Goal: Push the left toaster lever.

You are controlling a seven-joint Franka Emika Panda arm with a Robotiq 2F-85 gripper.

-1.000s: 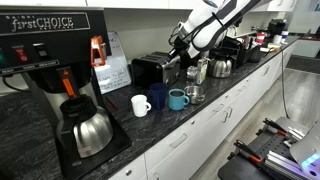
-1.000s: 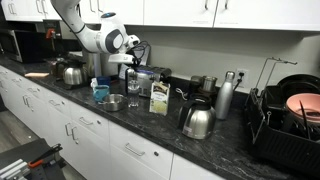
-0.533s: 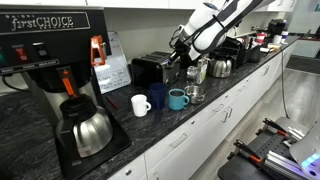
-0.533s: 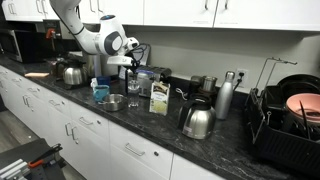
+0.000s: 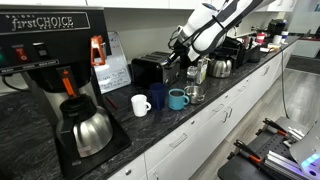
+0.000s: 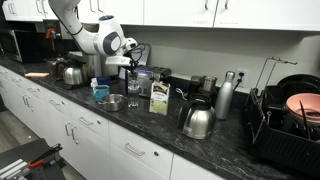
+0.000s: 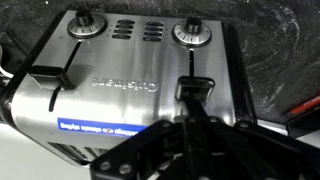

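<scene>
I have the low boxy toaster with the black body and brushed chrome front (image 5: pixel 150 69) standing at the back of the dark speckled stone counter (image 5: pixel 140 131), between the tall black coffee brewer (image 5: pixel 48 55) and the round steel kettle (image 5: pixel 221 67). In an exterior view the toaster (image 6: pixel 148 79) sits just behind a small printed carton (image 6: pixel 158 98).

The black two-finger gripper (image 5: pixel 178 46) hangs at the end of the white arm, just beside the toaster's end face, and in an exterior view the gripper (image 6: pixel 133 63) is close above it.

In the wrist view the toaster (image 7: pixel 120 85) fills the frame with its chrome panel, two round silver knobs along the top edge of the picture and two black levers in vertical slots. One black lever (image 7: pixel 45 70) sits toward the left of the picture, well apart from the tool. The other black lever (image 7: pixel 196 88) sits right at the gripper (image 7: pixel 192 108), whose tips reach its lower edge; whether they press on it I cannot tell. The fingers are drawn together into one dark stem with no gap showing, and nothing is held between them.

In front of the toaster stand a white ceramic mug (image 5: pixel 141 104), a dark blue mug (image 5: pixel 158 96) and a teal mug (image 5: pixel 177 99).
</scene>
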